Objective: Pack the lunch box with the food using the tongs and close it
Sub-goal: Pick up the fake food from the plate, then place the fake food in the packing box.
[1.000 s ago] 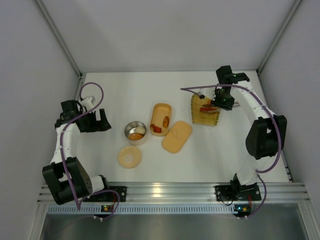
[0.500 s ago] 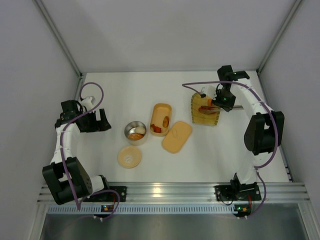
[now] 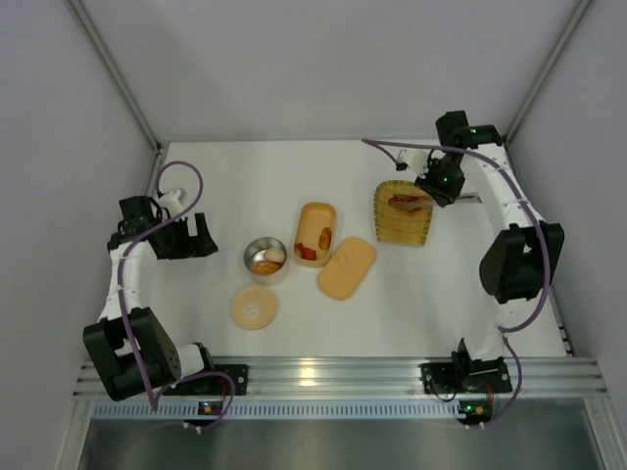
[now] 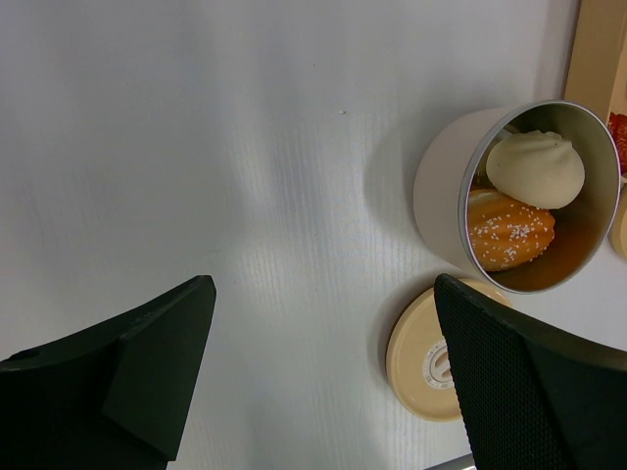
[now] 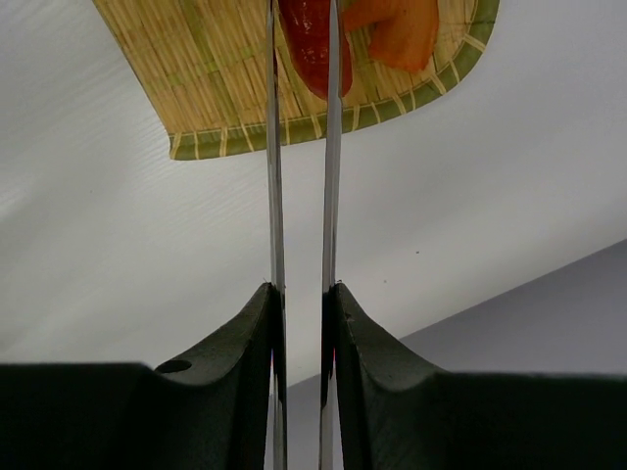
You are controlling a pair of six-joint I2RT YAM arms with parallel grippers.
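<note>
White table (image 3: 245,186) — lunch box (image 3: 316,213), flat lid (image 3: 347,267), tin (image 3: 265,245), tan lid (image 3: 254,306), tray (image 3: 404,231)

Seen from above, the left arm rises from its base at seven o'clock, folds at the elbow and sits out at nine o'clock. Its end effector (image 3: 196,238) faces three o'clock with both fingers spread wide apart. The right arm reaches from five o'clock up to one o'clock, wrist bent downward. Its end effector (image 3: 436,186) is pinched narrowly around the tongs (image 5: 331,147), pointing toward seven o'clock.
</note>
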